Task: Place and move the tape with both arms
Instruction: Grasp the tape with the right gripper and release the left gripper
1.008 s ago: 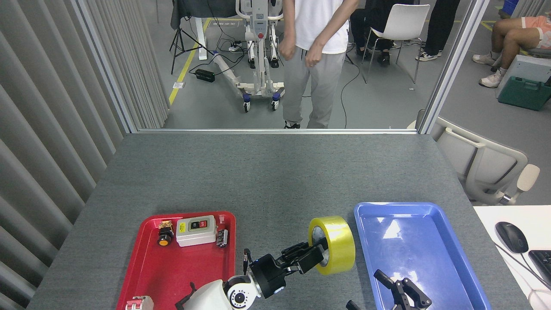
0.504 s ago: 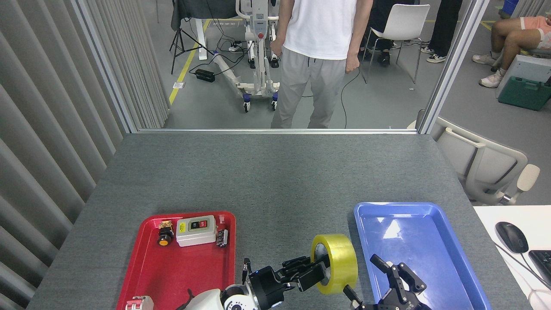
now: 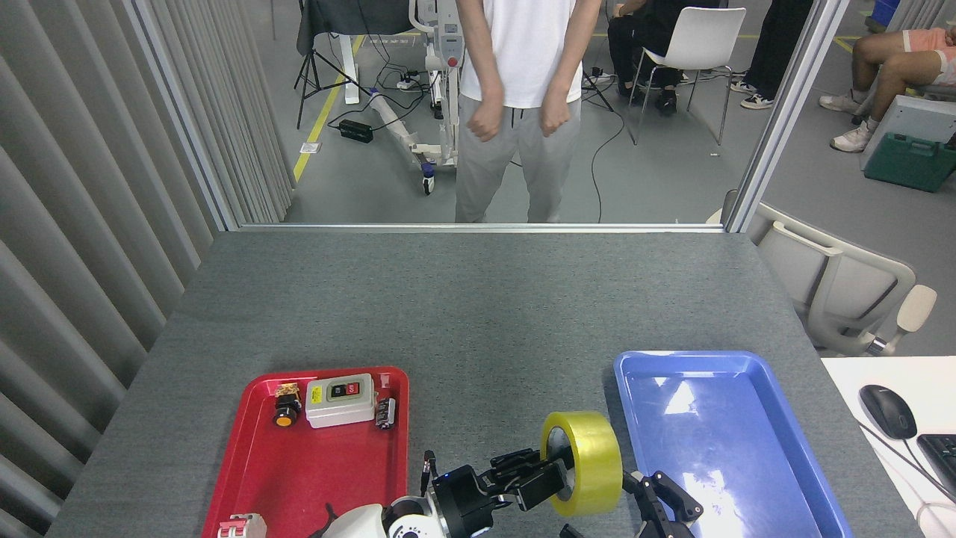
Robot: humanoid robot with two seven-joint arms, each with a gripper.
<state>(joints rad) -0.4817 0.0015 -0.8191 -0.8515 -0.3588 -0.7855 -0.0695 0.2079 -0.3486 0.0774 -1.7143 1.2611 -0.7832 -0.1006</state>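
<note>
The left end effector grips the tape by its core, above the tabletop beside the blue tray. The right end effector waits spread, just beside; a mistimed handover could drop the roll.

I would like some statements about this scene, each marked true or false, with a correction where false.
1. The left hand holds the tape. True.
2. The tape lies flat inside the blue tray. False: it stands on edge between the two trays, held by the left hand.
3. The grey switch box sits in the red tray. True.
4. The right hand grips the tape. False: it is open, just right of the roll.
</note>
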